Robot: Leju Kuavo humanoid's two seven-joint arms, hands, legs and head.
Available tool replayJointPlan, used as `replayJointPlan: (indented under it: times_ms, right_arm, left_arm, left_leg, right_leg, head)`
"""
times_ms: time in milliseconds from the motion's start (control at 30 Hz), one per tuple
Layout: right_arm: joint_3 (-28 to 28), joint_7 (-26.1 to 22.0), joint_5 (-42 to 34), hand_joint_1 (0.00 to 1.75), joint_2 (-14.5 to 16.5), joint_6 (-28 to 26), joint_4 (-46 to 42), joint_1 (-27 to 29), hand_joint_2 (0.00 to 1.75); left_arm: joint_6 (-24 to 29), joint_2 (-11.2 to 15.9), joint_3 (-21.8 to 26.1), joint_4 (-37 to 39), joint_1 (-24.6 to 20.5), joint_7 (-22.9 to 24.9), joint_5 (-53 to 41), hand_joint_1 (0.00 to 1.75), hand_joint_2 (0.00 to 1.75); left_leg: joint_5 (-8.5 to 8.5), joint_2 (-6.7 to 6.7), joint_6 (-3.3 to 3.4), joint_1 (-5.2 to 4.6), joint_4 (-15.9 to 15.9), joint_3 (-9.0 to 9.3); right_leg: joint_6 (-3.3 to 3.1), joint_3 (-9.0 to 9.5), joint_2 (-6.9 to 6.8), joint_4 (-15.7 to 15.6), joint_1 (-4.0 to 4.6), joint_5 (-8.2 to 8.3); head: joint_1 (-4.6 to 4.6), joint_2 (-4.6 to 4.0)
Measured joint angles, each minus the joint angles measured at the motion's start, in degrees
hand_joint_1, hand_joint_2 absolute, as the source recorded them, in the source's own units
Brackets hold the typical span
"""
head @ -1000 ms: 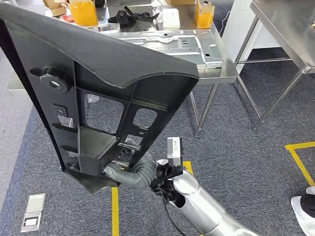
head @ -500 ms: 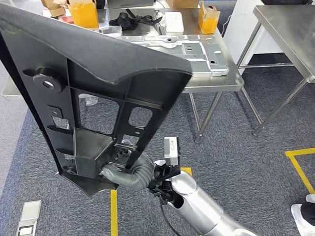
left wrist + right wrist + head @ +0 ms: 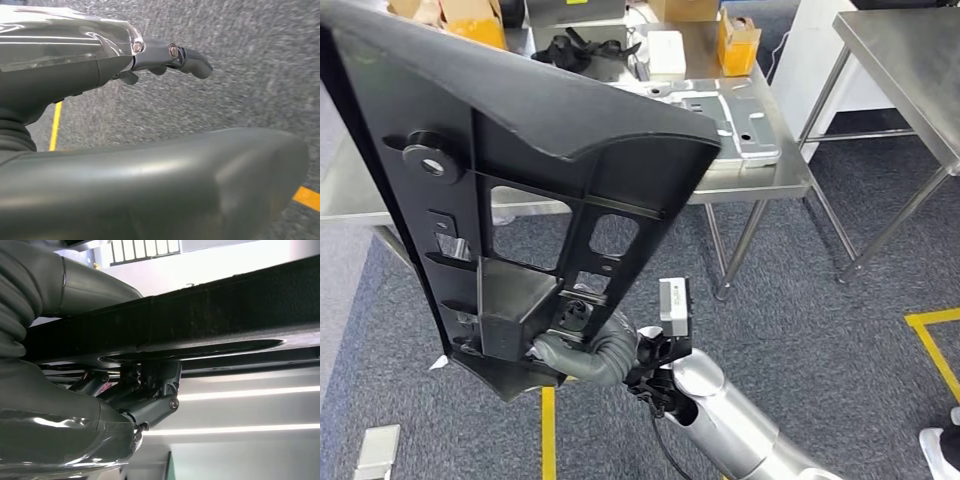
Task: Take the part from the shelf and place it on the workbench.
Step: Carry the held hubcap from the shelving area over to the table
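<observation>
Big part blocks a lot here

The part (image 3: pixel 524 180) hides much of the workbench (image 3: pixel 743 180); frame edge crops its top left corner.

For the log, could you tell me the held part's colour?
Black part, clearest in head view.
</observation>
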Motion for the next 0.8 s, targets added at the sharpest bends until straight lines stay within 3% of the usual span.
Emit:
replayJointPlan:
  times_ms: [100, 133, 167, 200, 267, 300, 333, 467, 533, 633, 667, 700, 767, 800]
  right_arm:
    - [0.0, 0.0, 0.1, 1.75, 0.0, 0.0, -0.2, 0.0, 1.75]
    - [0.0, 0.1, 0.1, 1.75, 0.0, 0.0, -0.2, 0.1, 1.75]
    - [0.1, 0.1, 0.1, 1.75, 0.0, 0.0, -0.2, 0.2, 1.75]
    - [0.1, 0.1, 0.2, 1.75, 0.0, 0.0, -0.2, 0.2, 1.75]
    - [0.2, 0.1, 0.2, 1.75, 0.0, 0.0, -0.2, 0.1, 1.75]
    - [0.2, 0.1, 0.2, 1.75, -0.1, 0.0, -0.2, 0.1, 1.75]
    - [0.2, 0.1, 0.2, 1.75, -0.1, 0.0, -0.2, 0.0, 1.75]
    - [0.3, 0.2, 0.3, 1.75, -0.1, -0.1, -0.3, -0.1, 1.75]
    - [0.3, 0.1, 0.3, 1.75, -0.1, -0.1, -0.4, -0.3, 1.75]
    - [0.4, 0.1, 0.3, 1.75, -0.3, -0.1, -0.4, -0.2, 1.75]
    - [0.4, 0.1, 0.3, 1.75, -0.4, -0.1, -0.4, -0.1, 1.75]
    - [0.4, 0.1, 0.3, 1.75, -0.5, -0.1, -0.4, 0.0, 1.75]
    - [0.4, 0.1, 0.3, 1.75, -0.6, -0.1, -0.4, -0.1, 1.75]
    - [0.4, 0.1, 0.3, 1.75, -0.6, -0.1, -0.4, -0.1, 1.75]
  left_arm:
    - [0.0, 0.1, 0.0, 0.0, 0.0, 0.0, 0.0, 0.0, 1.75]
    - [0.0, 0.1, 0.0, 0.0, 0.2, 0.0, 0.0, 0.0, 1.75]
    - [0.0, 0.1, 0.0, 0.0, 0.2, 0.0, 0.0, 0.0, 1.75]
    - [0.0, 0.1, 0.0, 0.0, 0.3, 0.0, 0.0, 0.0, 1.75]
    - [0.0, 0.2, 0.0, 0.0, 0.3, 0.0, 0.0, 0.0, 1.75]
    - [0.0, 0.2, 0.0, 0.0, 0.2, 0.0, 0.0, 0.0, 1.75]
    - [0.0, 0.2, 0.0, 0.0, 0.2, 0.0, 0.0, 0.0, 1.75]
    - [0.0, 0.1, 0.0, 0.0, 0.3, 0.0, 0.0, 0.0, 1.75]
    - [0.0, 0.1, 0.0, 0.0, 0.3, 0.0, 0.0, 0.0, 1.75]
    - [0.0, 0.1, 0.0, 0.0, 0.3, 0.0, 0.0, 0.0, 1.75]
    - [0.0, 0.1, 0.0, 0.0, 0.3, 0.0, 0.0, 0.0, 1.75]
    - [0.0, 0.1, 0.0, 0.0, 0.3, 0.0, 0.0, 0.0, 1.75]
    - [0.0, 0.0, 0.0, 0.0, 0.3, 0.0, 0.0, 0.0, 1.75]
    - [0.0, -0.1, 0.0, 0.0, 0.3, 0.0, 0.0, 0.0, 1.75]
  left_leg:
    - [-4.06, -0.01, -0.41, -0.04, 10.1, -6.06]
    - [-4.6, -0.01, -0.54, -0.04, 12.2, -7.82]
    - [-3.87, -0.01, -0.62, -0.03, 12.3, -8.72]
    - [-1.83, 0.0, -0.66, 0.0, 10.4, -8.57]
    - [3.32, 0.01, -0.73, 0.0, 3.4, -6.52]
    - [4.57, 0.05, -0.55, -0.1, 0.5, -5.61]
    - [5.1, 0.07, -0.24, -0.22, -1.1, -5.16]
    - [4.38, -0.02, 1.27, -0.26, -1.7, -4.51]
    - [4.01, -0.08, 1.74, -0.06, -2.0, -3.71]
    - [3.07, -0.11, 2.02, -0.06, -2.1, -2.76]
    - [2.69, -0.14, 2.01, -0.11, -2.1, -2.32]
    - [2.26, -0.2, 1.99, -0.2, -2.1, -1.74]
    - [1.33, -0.3, 1.88, -0.37, -2.2, -0.4]
    - [0.96, -0.35, 1.74, -0.39, -2.4, 0.13]
  right_leg:
    - [-0.44, 1.18, 0.03, -0.3, -0.05, -0.85]
    - [-0.48, 1.55, 0.12, -0.3, -0.03, -1.2]
    - [-0.44, 2.03, 0.21, -0.3, -0.03, -1.59]
    - [-0.33, 2.64, 0.3, -0.3, -0.05, -2.05]
    - [0.11, 4.04, 0.34, -0.2, -0.1, -3.1]
    - [0.44, 4.45, 0.32, 0.0, -0.07, -3.59]
    - [0.8, 4.68, 0.31, 0.1, -0.02, -4.06]
    - [2.04, 4.7, 0.23, 1.4, 0.05, -5.29]
    - [2.7, 2.12, 0.15, 6.5, -0.18, -6.86]
    - [3.29, -4.98, 0.1, 17.1, -0.47, -10.38]
    - [3.27, -6.23, 0.1, 18.0, -0.47, -10.1]
    - [3.08, -6.35, 0.11, 16.5, -0.42, -8.47]
    - [2.11, -4.34, 0.11, 9.1, -0.03, -2.87]
    - [1.45, -3.26, 0.12, 5.7, 0.27, -1.02]
  head:
    - [-0.01, 0.0]
    - [-0.01, 0.0]
    - [-0.01, 0.0]
    - [-0.01, 0.0]
    - [-0.01, 0.0]
    - [-0.01, 0.0]
    - [0.03, 0.0]
    - [0.13, 0.0]
    - [0.17, 0.0]
    - [0.19, 0.0]
    - [0.19, 0.0]
    - [0.19, 0.0]
    - [0.18, 0.0]
    - [0.15, 0.0]
